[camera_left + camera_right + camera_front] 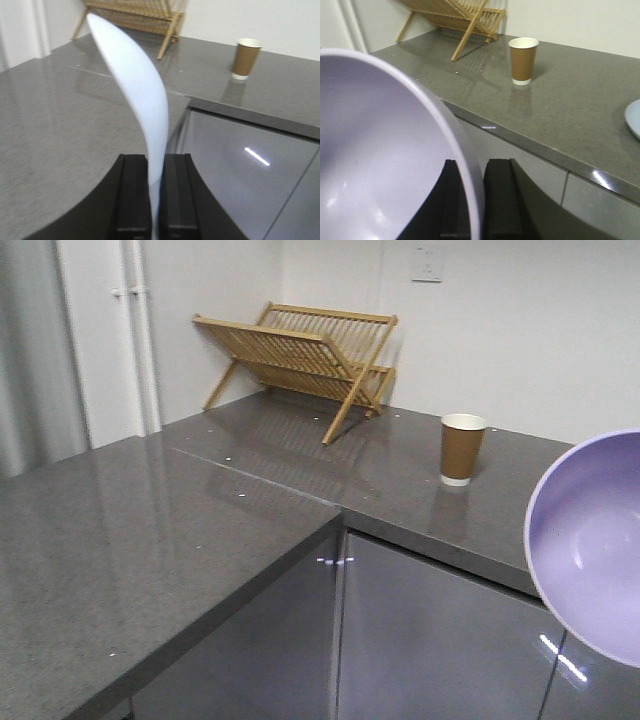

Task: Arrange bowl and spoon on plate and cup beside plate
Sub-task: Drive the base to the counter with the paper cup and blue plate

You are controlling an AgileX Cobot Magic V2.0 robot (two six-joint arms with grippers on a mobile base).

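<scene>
**Bowl and spoon held aloft**

Your right pincer point(471, 172) clamps the bowl point(380, 150) by its rim, tilted, off the table's point(150, 540) near edge, likely bound for the plate point(634, 119) at far right. The cup point(462, 448) stands upright, right of the rack point(300, 352). Your left pincer point(155, 167) pinches the spoon point(136, 85), standing on end. Glossy grey table, white walls point(530, 350).
</scene>
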